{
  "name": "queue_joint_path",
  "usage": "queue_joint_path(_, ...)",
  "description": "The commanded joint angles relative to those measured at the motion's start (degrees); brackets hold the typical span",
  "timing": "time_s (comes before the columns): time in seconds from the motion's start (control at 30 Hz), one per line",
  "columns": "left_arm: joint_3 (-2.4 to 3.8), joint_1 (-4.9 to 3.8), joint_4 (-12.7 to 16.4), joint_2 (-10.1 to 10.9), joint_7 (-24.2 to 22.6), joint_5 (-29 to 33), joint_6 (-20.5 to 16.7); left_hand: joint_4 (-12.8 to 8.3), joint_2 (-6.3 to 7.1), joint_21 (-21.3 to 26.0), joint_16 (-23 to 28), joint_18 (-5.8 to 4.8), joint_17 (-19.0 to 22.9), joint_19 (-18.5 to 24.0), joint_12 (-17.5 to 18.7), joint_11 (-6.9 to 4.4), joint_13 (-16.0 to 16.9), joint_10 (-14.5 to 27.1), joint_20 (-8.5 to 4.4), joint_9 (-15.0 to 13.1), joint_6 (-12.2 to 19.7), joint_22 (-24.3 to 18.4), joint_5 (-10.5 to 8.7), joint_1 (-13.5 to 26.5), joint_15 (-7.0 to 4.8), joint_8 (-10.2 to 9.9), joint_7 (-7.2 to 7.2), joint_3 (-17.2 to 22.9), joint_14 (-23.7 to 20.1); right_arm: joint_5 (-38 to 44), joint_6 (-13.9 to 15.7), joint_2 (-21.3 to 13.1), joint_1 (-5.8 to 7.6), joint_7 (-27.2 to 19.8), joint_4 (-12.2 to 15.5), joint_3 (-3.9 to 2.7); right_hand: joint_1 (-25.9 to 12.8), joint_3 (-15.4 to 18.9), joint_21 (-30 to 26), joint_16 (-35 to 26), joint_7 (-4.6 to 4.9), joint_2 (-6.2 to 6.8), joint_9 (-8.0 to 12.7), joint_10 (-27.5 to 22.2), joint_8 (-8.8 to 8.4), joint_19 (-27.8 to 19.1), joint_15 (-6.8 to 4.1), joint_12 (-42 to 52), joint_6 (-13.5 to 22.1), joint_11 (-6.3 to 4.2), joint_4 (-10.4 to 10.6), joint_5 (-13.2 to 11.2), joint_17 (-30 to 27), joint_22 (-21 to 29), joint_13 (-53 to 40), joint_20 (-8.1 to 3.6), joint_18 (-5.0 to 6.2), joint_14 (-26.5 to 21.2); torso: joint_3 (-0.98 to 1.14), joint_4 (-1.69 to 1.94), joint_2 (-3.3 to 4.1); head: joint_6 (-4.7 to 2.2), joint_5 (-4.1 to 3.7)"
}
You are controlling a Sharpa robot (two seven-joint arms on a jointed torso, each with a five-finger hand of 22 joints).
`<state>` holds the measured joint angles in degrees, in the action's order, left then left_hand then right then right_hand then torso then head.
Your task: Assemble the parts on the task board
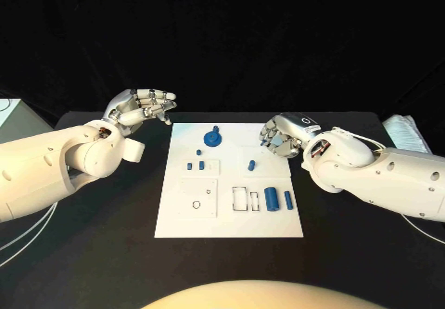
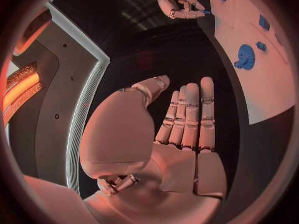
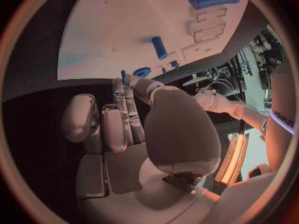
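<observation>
The white task board (image 1: 181, 222) lies in the middle of the black table. On it are a blue gear (image 1: 213, 138), three short blue pegs (image 1: 195, 165), a blue piece (image 1: 251, 165) and two blue cylinders (image 1: 272, 198) beside empty slots (image 1: 239, 198). My left hand (image 1: 144, 106) is raised off the board's far left corner, fingers apart and holding nothing; its palm (image 2: 181, 134) is bare. My right hand (image 1: 283, 136) hangs over the board's right edge with fingers curled. It pinches a small blue part (image 3: 122, 74) at its fingertips, and that small part (image 2: 206, 11) also shows from the other wrist.
A white box (image 1: 14, 116) stands at the table's far left edge. A pale folded stack (image 1: 405, 132) lies at the far right. Bare black table runs along both sides of the board and in front of it.
</observation>
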<state>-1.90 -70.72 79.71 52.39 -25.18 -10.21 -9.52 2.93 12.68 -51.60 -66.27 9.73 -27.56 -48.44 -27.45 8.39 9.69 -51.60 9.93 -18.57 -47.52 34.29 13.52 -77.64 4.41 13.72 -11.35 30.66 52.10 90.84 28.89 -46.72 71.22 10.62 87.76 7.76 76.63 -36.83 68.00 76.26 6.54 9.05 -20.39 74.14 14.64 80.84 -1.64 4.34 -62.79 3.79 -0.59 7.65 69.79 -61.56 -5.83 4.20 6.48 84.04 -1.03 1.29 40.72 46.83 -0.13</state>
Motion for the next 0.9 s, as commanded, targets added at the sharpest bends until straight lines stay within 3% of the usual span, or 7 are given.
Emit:
queue_joint_path(0.03,0.05,0.01,0.2,-0.1,-0.3,0.2,0.4,-0.4,-0.25,0.3,0.2,0.85,0.1,-0.4,-0.1,-0.11,0.1,0.5,-0.13,-0.1,0.0,0.0,0.26,-0.4,-0.08,0.2,-0.49,-0.1,-0.3,-1.4,2.0,-0.3,-0.01,-1.7,1.9,-0.08,-0.1,0.0,0.2,0.3,0.17,-0.46,0.0,1.6,0.40,0.3,-0.28,0.0,-0.4,-1.14,-0.4,0.2,0.1,0.0,-0.1,-0.27,-1.00,2.5,-0.01,0.08,0.07,-0.06,0.15)
queue_joint_path(0.1,0.05,0.02,0.3,-0.1,-0.3,0.3,0.4,-0.4,-0.25,0.3,0.2,0.85,0.1,-0.4,-0.1,-0.11,0.1,0.5,-0.13,-0.1,0.0,0.0,0.26,-0.4,-0.08,0.2,-0.49,-0.1,-0.3,-1.7,2.0,-0.5,-0.18,-1.9,3.6,-0.10,-0.1,0.0,0.1,0.3,0.18,-0.44,-0.1,1.6,0.42,0.3,-0.28,0.0,-0.4,-1.14,-0.4,0.2,0.0,0.0,-0.1,-0.29,-0.98,2.5,-0.03,0.08,0.07,-0.06,0.29)
queue_joint_path(0.27,0.05,0.05,0.8,-0.1,-0.3,0.4,0.3,-0.4,-0.25,0.3,0.2,0.85,0.1,-0.4,-0.1,-0.11,0.1,0.5,-0.13,-0.1,0.0,0.0,0.26,-0.4,-0.08,0.2,-0.49,-0.1,-0.3,-1.3,1.7,0.1,-0.74,-2.1,7.0,-0.10,-0.1,0.0,0.1,0.3,0.18,-0.44,-0.1,1.6,0.42,0.3,-0.28,0.0,-0.4,-1.14,-0.4,0.2,0.0,0.0,-0.1,-0.29,-0.98,2.5,-0.07,0.01,0.08,0.17,1.48)
queue_joint_path(0.47,0.04,0.09,1.4,0.0,-0.3,0.5,0.2,-0.4,-0.25,0.3,0.2,0.85,0.1,-0.4,-0.1,-0.11,0.1,0.5,-0.13,-0.1,0.0,0.0,0.26,-0.4,-0.08,0.2,-0.49,-0.1,-0.3,0.2,0.7,2.8,-1.73,-2.2,9.5,0.36,0.0,-0.1,0.1,0.3,0.22,-0.44,-0.2,1.6,0.48,0.3,-0.28,-0.1,-0.3,-1.12,-0.5,0.3,0.0,0.0,-0.1,-0.33,-0.96,2.5,-0.20,0.03,-0.04,0.40,2.44)
queue_joint_path(0.9,0.03,0.10,2.5,-0.1,-0.2,0.7,-0.1,-0.3,-0.23,0.5,0.2,0.82,0.1,-0.5,-0.1,-0.03,0.0,0.7,-0.12,0.0,0.1,-0.1,0.26,-0.4,0.00,0.1,-0.56,-0.2,-0.3,3.3,-1.1,8.4,-5.04,-1.1,7.4,0.92,-0.1,-0.1,0.0,0.3,0.25,-0.42,-0.3,1.6,0.51,0.2,-0.28,-0.1,-0.2,-1.10,-0.6,0.3,-0.1,0.2,-0.1,-0.35,-0.92,2.5,-0.17,0.10,0.08,1.05,4.10)
